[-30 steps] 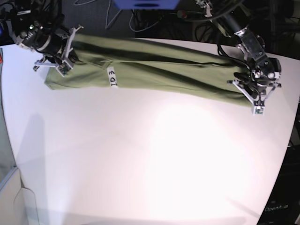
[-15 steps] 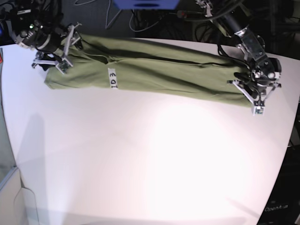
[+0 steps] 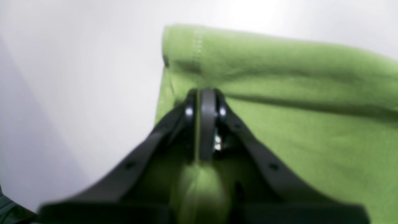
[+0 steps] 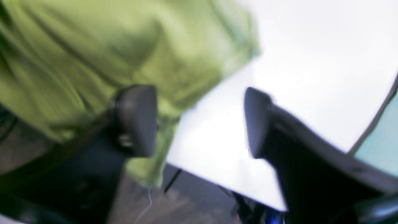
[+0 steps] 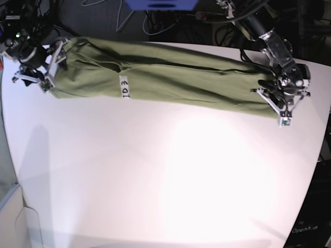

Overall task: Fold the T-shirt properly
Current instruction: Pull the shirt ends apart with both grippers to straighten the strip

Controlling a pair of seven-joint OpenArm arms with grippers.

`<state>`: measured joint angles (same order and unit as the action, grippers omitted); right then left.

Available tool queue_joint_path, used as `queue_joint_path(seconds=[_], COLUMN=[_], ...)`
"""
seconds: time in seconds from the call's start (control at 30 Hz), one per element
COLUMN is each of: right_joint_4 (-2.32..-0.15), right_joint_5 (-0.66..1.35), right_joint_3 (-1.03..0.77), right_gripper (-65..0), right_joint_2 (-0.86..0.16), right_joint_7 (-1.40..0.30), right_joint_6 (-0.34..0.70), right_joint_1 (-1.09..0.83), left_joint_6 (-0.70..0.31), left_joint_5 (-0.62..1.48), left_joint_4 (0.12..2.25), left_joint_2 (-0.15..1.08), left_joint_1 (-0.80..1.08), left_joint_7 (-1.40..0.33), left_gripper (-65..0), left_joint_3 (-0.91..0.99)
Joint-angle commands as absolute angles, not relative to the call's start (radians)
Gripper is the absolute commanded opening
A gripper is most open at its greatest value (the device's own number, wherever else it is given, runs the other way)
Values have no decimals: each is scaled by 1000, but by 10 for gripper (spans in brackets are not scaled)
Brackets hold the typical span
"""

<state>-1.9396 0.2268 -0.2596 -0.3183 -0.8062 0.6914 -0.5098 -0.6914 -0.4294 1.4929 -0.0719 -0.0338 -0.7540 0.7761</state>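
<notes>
The olive-green T-shirt (image 5: pixel 176 80) lies folded into a long band across the far side of the white table (image 5: pixel 165 175), with a white tag (image 5: pixel 123 86) marked ID3 on top. My left gripper (image 5: pixel 271 95) is at the band's right end. In the left wrist view that gripper (image 3: pixel 202 124) is shut on a fold of the T-shirt (image 3: pixel 295 102) close to its hemmed edge. My right gripper (image 5: pixel 49 67) stands open at the band's left end. In the blurred right wrist view its fingers (image 4: pixel 136 119) are wide apart, with the T-shirt (image 4: pixel 93 56) behind one and nothing between them.
Cables and dark equipment (image 5: pixel 155 20) lie beyond the table's far edge. The table's rim (image 4: pixel 217 183) and the floor below show in the right wrist view. The table's right edge (image 5: pixel 318 150) curves just past my left gripper.
My right gripper opened, let go of the T-shirt's left end and drew back to the left. That end still lies about where it did. The left arm has not moved.
</notes>
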Motion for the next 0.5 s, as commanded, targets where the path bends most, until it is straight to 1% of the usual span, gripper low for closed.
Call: queue_joint_path(seconds=[0.0,0.1,0.17,0.2,0.47], right_joint_4=[-1952,-1946,-1916,-1894,-1710], right_joint_5=[232,228,228,228,228], right_joint_3=[-263,-262,-262,-260,-260], right_gripper=[-366,-554,-627,-647,-646], right_joint_2=[-325,-291,-274,-271,-269], right_joint_7=[-794,-794,-796,-797,-792], right_joint_6=[698,698,698,698,698], right_joint_1=[-512,-490,-466,-453,-374], left_joint_6=[-698,-698,-698,-698,-698], left_joint_5=[-450,-450,-450,-453,-450], left_joint_4=[1484,1483,1483,1483,1488], left_joint_2=[-77,-77,-79,-79,-79], left_joint_1=[-27,-25,-25,-25,-5], left_joint_7=[-799,-799,-799,-799,-799], left_gripper=[-633,-633,-633,-633,-633], left_joint_3=[776,777,777,777,777])
